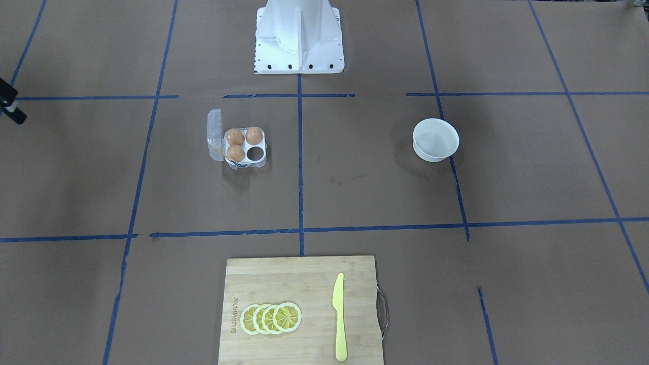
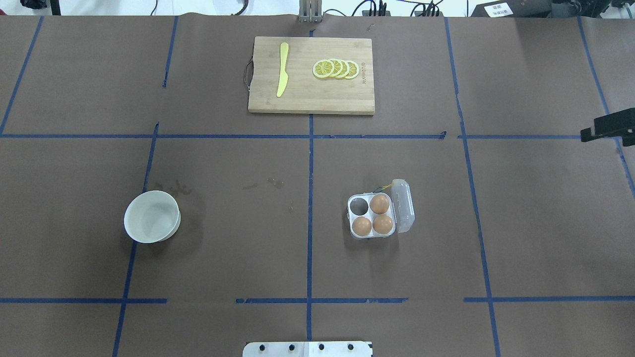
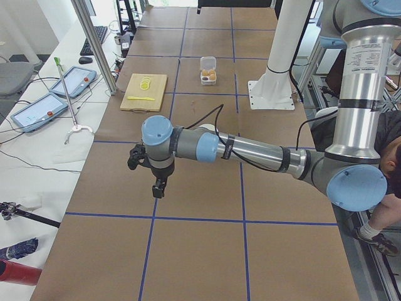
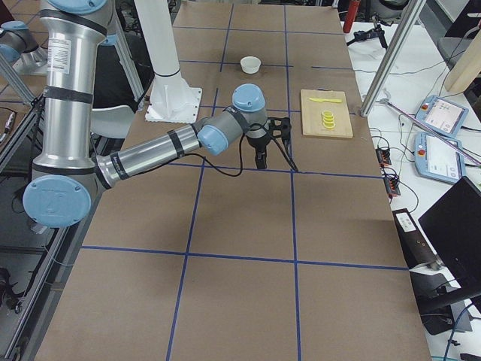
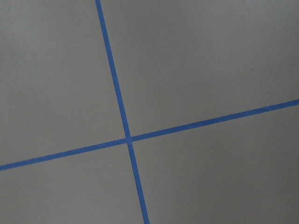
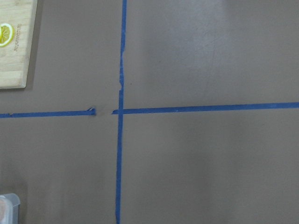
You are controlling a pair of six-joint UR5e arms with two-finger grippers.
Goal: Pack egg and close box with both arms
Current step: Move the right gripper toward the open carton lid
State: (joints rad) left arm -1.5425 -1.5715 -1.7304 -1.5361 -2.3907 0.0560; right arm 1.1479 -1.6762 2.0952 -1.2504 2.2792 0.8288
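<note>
Three eggs (image 2: 380, 203) sit in the box (image 2: 358, 205), with room for one more. Its lid (image 2: 403, 206) stands open. The left gripper (image 3: 156, 185) and right gripper (image 4: 260, 159) hang far from the box. Their fingers are open. No loose egg shows, so shutting the lid looks next.

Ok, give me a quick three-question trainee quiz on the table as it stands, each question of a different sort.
1. True or false: the clear plastic four-cell egg carton has its lid shut.
2. How many light-brown eggs sit in the carton? A one, B two, C three, D four.
3. Fill in: in the overhead view, the yellow plastic knife lies on the wooden cutting board, to the ____ of the lemon slices.

Key: 1 false, the lid stands open. 2 C, one cell is empty. 3 left.
</note>
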